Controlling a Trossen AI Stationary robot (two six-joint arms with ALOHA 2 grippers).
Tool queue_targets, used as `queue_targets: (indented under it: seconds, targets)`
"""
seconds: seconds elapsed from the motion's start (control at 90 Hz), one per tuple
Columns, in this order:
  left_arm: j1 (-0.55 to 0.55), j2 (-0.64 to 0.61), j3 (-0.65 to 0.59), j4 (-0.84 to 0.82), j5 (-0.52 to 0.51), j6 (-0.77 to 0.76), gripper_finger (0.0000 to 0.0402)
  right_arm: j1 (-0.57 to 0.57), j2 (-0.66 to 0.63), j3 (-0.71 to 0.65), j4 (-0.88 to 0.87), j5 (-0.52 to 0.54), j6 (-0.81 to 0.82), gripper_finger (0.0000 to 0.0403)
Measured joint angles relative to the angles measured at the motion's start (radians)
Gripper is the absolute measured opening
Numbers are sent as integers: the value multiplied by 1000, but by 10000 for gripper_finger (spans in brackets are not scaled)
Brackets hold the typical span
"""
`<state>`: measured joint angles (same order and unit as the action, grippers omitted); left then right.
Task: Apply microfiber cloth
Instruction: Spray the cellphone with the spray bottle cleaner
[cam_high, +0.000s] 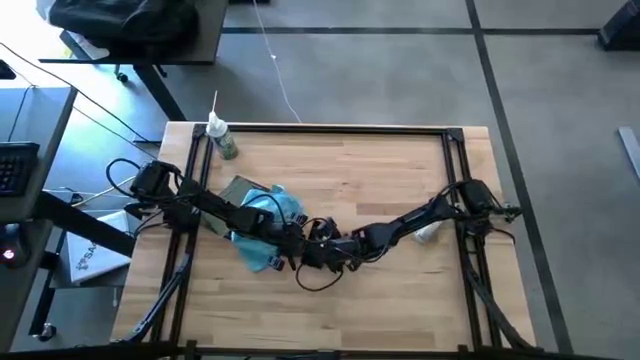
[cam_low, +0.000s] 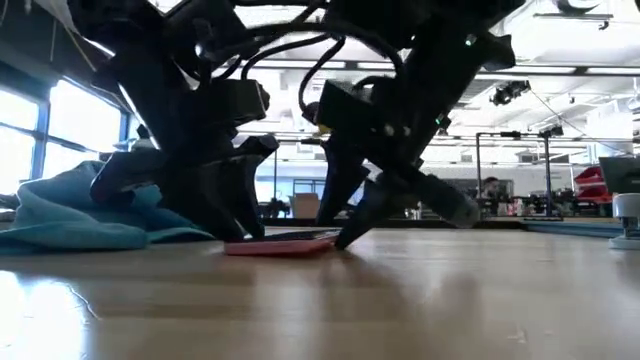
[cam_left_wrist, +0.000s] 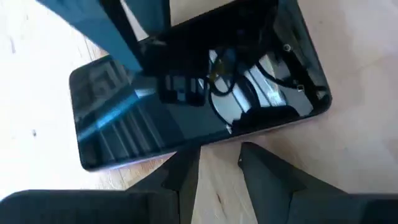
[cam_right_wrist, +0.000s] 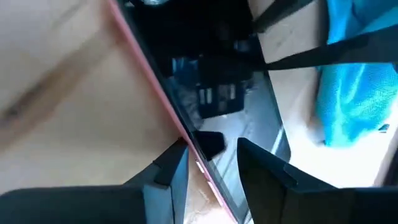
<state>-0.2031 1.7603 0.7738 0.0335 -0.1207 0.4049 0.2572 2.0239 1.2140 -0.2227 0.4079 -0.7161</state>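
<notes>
Two dark robot arms meet near the middle of a wooden surface (cam_high: 400, 180), both bent low over a flat phone with a glossy black screen and pink edge (cam_low: 280, 245). The left tool (cam_left_wrist: 219, 163) sits just at the phone's near edge, its two fingers a little apart with nothing between them. The right tool (cam_right_wrist: 211, 155) has its fingers slightly parted straddling the phone's pink rim; whether they actually pinch it cannot be told. The microfiber cloth (cam_high: 268, 215), turquoise and crumpled, lies just behind the left tool, partly under that arm, beside the phone rather than on it. Neither tool holds the cloth. Judging by this, wiping has not begun: the cloth must be picked up and brought onto the screen. A small spray bottle (cam_high: 220, 138) stands well away at the surface's far edge.
</notes>
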Motion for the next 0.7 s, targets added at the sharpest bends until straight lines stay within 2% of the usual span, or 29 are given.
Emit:
queue_targets:
  seconds: [0.111,0.311,0.511,0.7]
  targets:
    - [0,0,0,14,0,8,104,-3,0,0,0,3,1,104]
    - [9,2,0,32,-6,-5,104,17,0,-1,22,-52,-23,104]
    - [12,6,0,64,-6,-34,104,26,0,-2,156,-41,-25,102]
    - [14,7,0,100,-4,-57,103,27,0,-2,194,-41,-23,72]
